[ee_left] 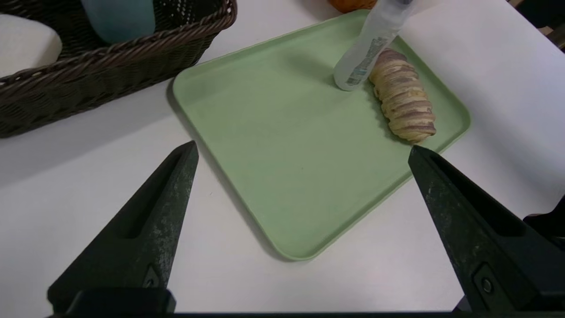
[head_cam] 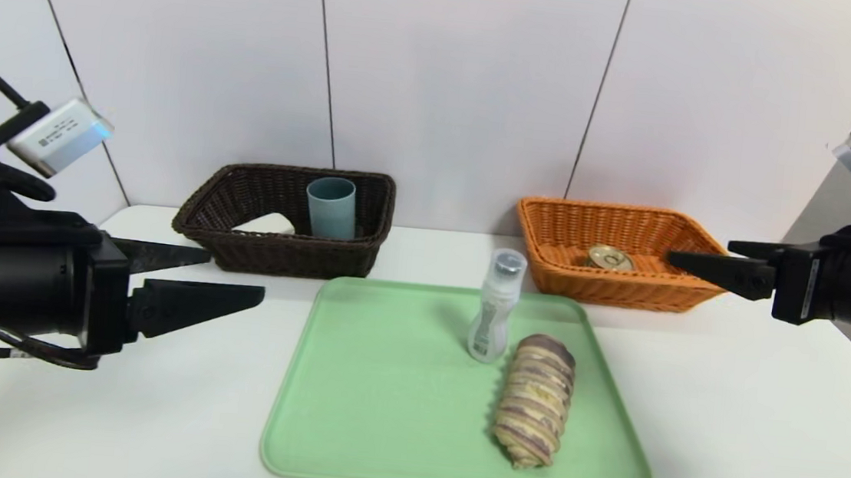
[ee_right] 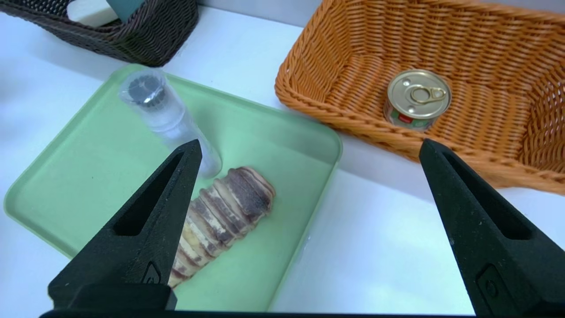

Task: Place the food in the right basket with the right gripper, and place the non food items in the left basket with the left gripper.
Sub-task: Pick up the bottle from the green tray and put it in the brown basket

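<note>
The left gripper hung with jaws spread, empty, left of the dark basket holding soap and cup. On the green tray, bottle touched bread roll. The can lay in the orange basket; the right gripper hovered beside it, spread, empty.

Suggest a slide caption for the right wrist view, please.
Open right gripper beside tray; tin can in orange basket.

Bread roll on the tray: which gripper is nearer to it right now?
The right looks nearer. The left gripper hangs open off the tray's left edge, and the right gripper hangs open by the orange basket, beyond the bread roll.
</note>
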